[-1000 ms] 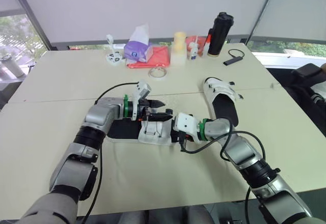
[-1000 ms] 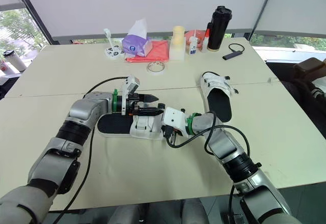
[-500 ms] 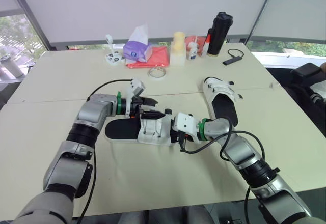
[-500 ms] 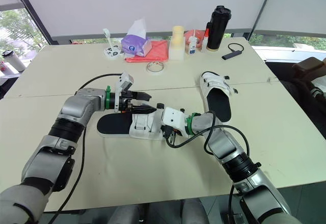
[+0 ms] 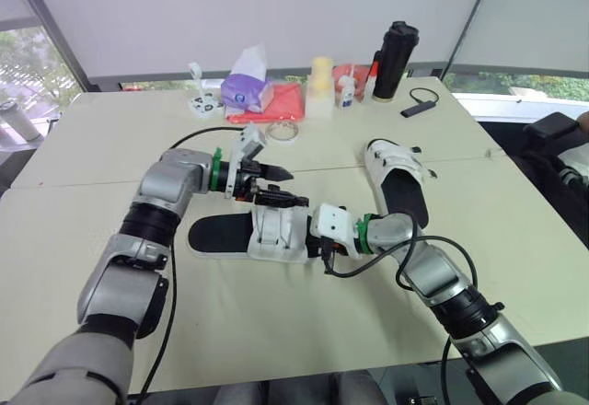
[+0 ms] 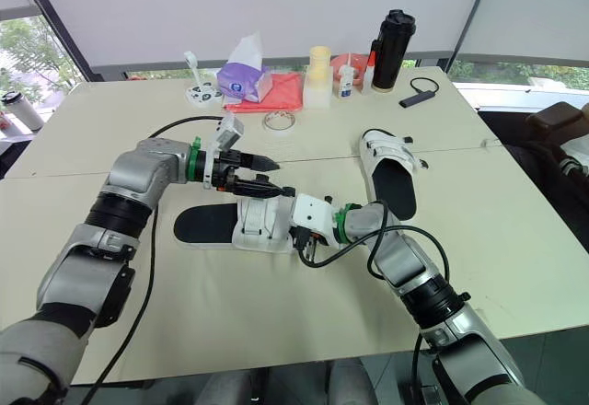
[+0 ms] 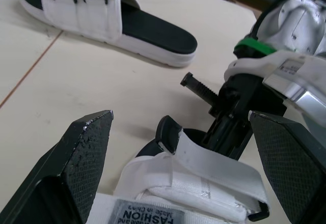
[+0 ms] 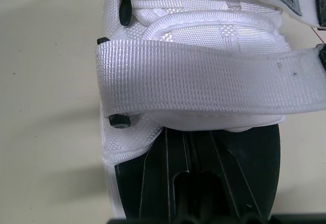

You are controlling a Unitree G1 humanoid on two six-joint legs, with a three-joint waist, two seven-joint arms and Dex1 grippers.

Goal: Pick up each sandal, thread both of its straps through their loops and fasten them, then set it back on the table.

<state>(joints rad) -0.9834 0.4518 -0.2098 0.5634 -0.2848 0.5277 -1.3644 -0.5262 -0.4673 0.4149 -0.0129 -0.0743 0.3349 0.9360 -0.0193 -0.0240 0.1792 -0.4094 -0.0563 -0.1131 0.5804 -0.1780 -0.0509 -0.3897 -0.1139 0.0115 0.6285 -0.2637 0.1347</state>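
A white-strapped sandal with a black sole (image 5: 221, 236) lies on the table (image 5: 110, 138) in front of me, toe toward my right arm. My right gripper (image 5: 307, 237) is shut on its toe end; in the right wrist view the front strap (image 8: 204, 84) lies across the upper. My left gripper (image 5: 280, 187) hovers open just over the straps (image 7: 204, 168), with its fingers (image 7: 86, 158) wide apart on either side. A second sandal (image 5: 398, 179) lies flat to the right, its straps unfastened.
Along the far edge stand a purple tissue pack (image 5: 247, 87), a red cloth (image 5: 287, 103), a tape roll (image 5: 284, 132), a pale yellow cup (image 5: 323, 78), a black bottle (image 5: 394, 60) and a small black device with a cable (image 5: 420, 109).
My left arm has swung outward and away from me, uncovering the sandal's heel, and its gripper now sits higher over the straps. The right arm and both sandals have stayed put.
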